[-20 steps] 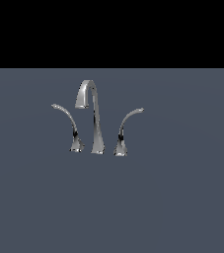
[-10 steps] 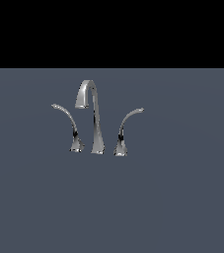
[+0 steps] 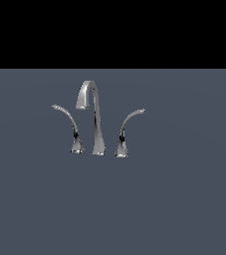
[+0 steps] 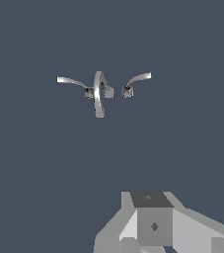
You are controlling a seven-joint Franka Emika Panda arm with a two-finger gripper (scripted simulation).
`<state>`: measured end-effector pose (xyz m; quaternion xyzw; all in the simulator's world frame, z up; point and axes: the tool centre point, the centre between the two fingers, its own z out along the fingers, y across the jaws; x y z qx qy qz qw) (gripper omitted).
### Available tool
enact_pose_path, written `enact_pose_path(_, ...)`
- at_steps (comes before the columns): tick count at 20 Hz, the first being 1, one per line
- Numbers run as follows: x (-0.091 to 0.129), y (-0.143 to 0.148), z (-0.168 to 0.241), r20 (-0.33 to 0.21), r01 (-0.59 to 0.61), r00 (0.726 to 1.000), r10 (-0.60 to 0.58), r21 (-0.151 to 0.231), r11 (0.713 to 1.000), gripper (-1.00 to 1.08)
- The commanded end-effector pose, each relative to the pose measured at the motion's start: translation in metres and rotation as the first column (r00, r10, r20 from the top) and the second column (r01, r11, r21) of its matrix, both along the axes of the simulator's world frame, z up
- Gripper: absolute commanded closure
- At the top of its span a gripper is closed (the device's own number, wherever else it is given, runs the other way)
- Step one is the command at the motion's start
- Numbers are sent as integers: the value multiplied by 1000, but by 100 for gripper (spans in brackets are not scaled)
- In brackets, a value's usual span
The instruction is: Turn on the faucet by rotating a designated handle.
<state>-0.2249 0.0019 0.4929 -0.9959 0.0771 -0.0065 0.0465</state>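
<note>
The pincer (image 4: 155,225) is seen only in part, its state untellable, held well apart from the faucet (image 3: 95,119) and handle (image 3: 68,124).

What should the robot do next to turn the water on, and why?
Probably move the hand toward the handle, the thin lever curving to the exterior view's left of the spout. In the wrist view the faucet sits far off and the hand touches nothing; the exterior view shows no arm near it at all. It has to get close first.
</note>
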Motion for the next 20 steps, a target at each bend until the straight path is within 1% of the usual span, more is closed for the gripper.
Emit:
enact_pose_path(1, 12, 5, -7, -22, 34, 999, -33, 39, 999, 108)
enact_pose_path(4, 31, 14, -19, -60, 89, 995, -84, 88, 992, 108)
enact_pose_path(7, 51, 24, -34, -111, 159, 983, -145, 130, 979, 108)
enact_pose_path(11, 77, 38, -56, -185, 262, 955, -231, 164, 951, 108)
enact_pose_path(15, 101, 52, -82, -259, 369, 911, -320, 170, 914, 108)
enact_pose_path(17, 113, 59, -95, -294, 423, 883, -365, 163, 892, 108)
enact_pose_path(20, 129, 70, -116, -340, 502, 834, -434, 141, 853, 108)
